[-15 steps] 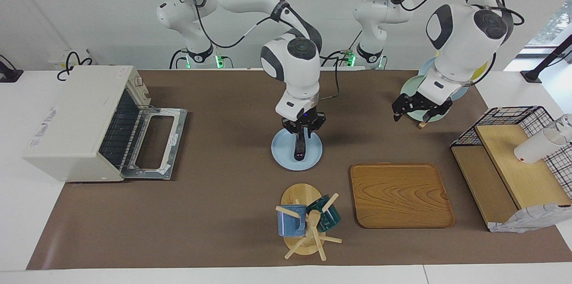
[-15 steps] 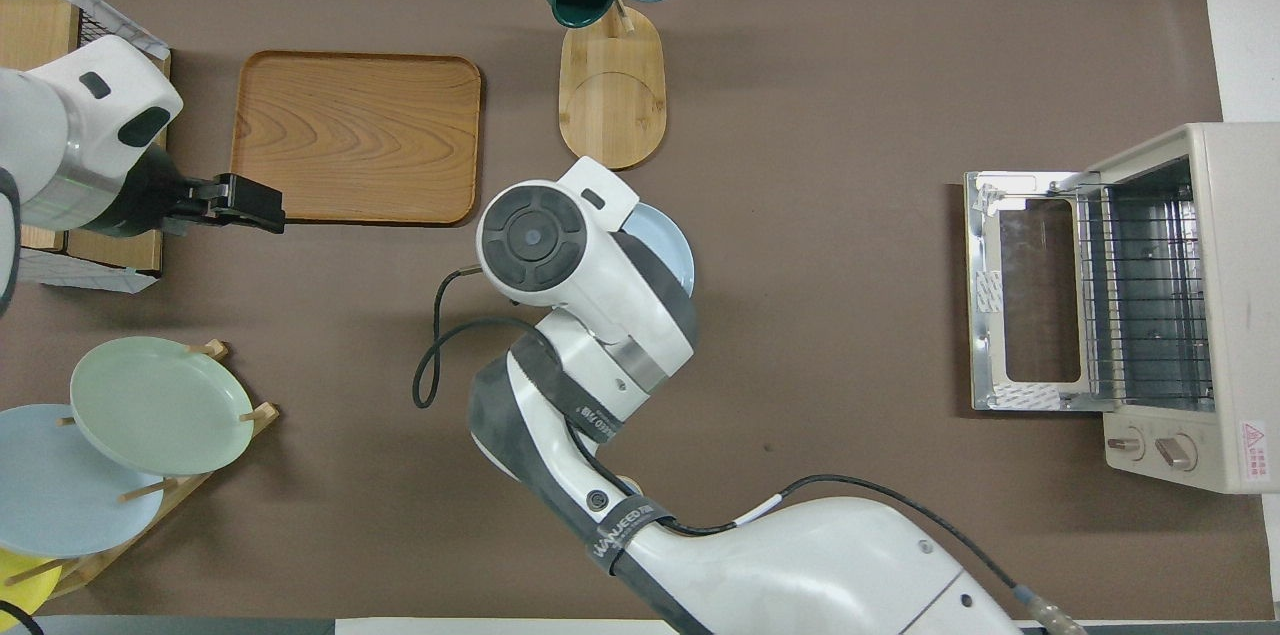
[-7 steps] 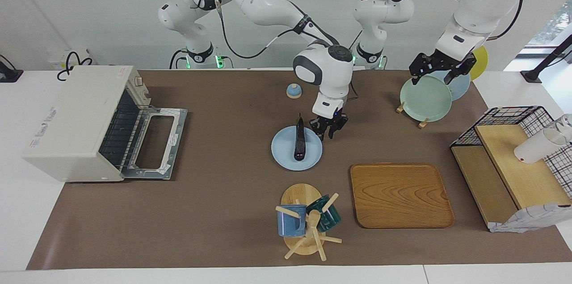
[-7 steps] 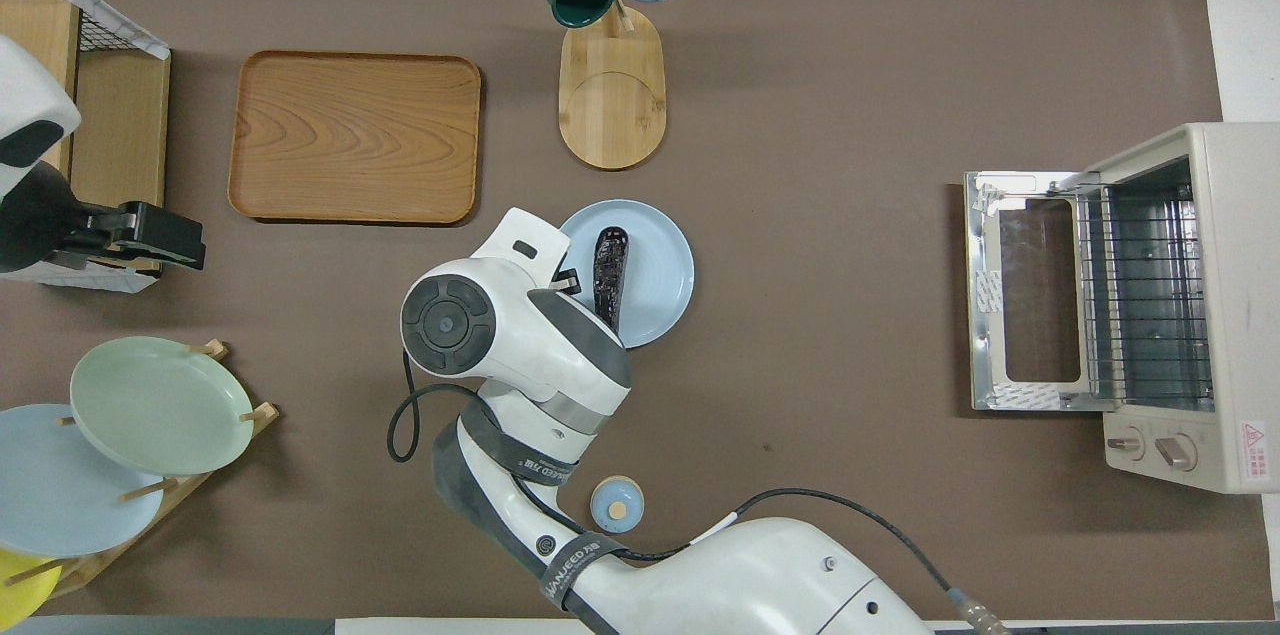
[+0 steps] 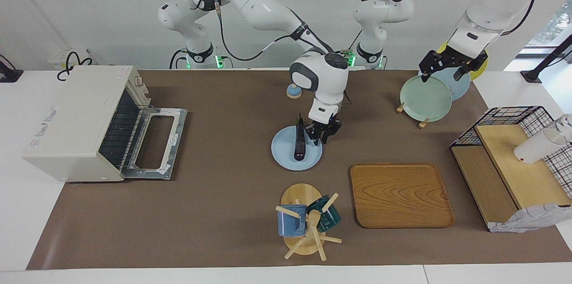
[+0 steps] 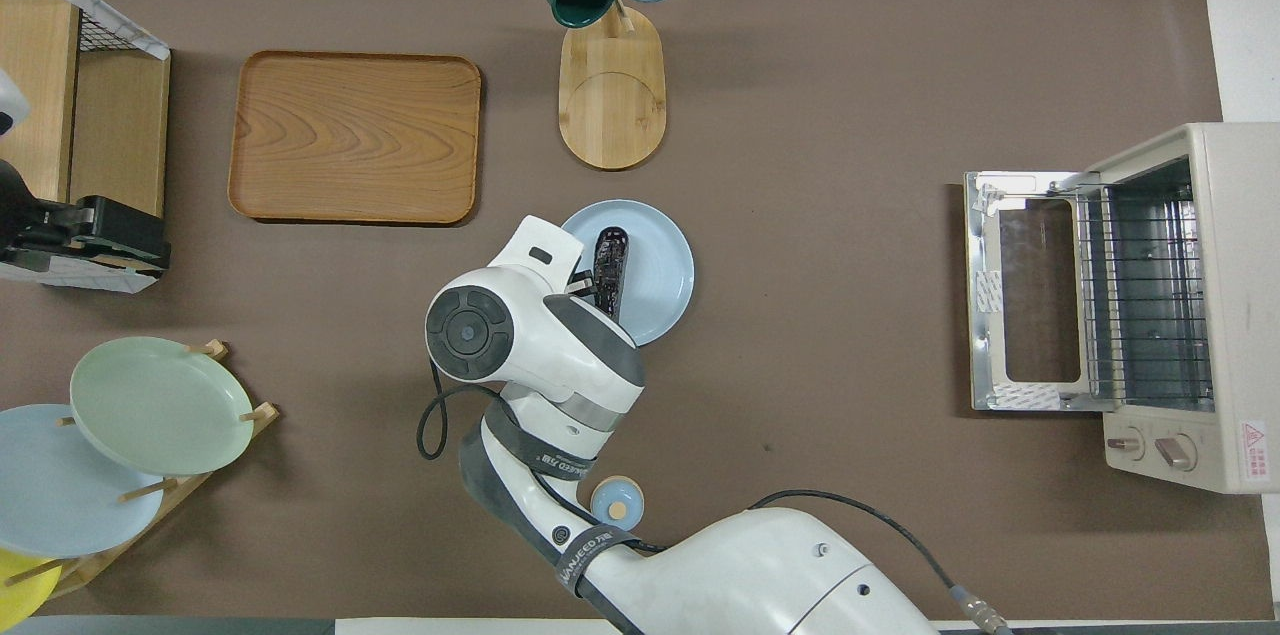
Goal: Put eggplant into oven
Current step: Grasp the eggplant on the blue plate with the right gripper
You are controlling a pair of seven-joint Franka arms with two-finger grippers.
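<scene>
The eggplant (image 5: 299, 143) is long, dark and glossy and lies on a light blue plate (image 5: 286, 156) at mid-table; it also shows in the overhead view (image 6: 608, 267). My right gripper (image 5: 322, 136) hangs open and empty just above the plate's edge, beside the eggplant toward the left arm's end. The cream-white oven (image 5: 76, 120) stands at the right arm's end with its door (image 5: 156, 143) folded down flat and the wire rack showing (image 6: 1145, 290). My left gripper (image 5: 440, 76) is open and empty, raised by the near end of the wire-basket shelf.
A plate rack with a green plate (image 5: 424, 91) stands near the left arm's base. A wooden tray (image 5: 400, 194), a mug tree (image 5: 308, 221), a wire-basket shelf (image 5: 514, 158) and a small blue lid (image 5: 293, 91) are also on the table.
My right gripper left the eggplant on the plate, swung out toward the left arm's end, then came back close beside it. My left arm rose and drew back toward the end of the wire-basket shelf.
</scene>
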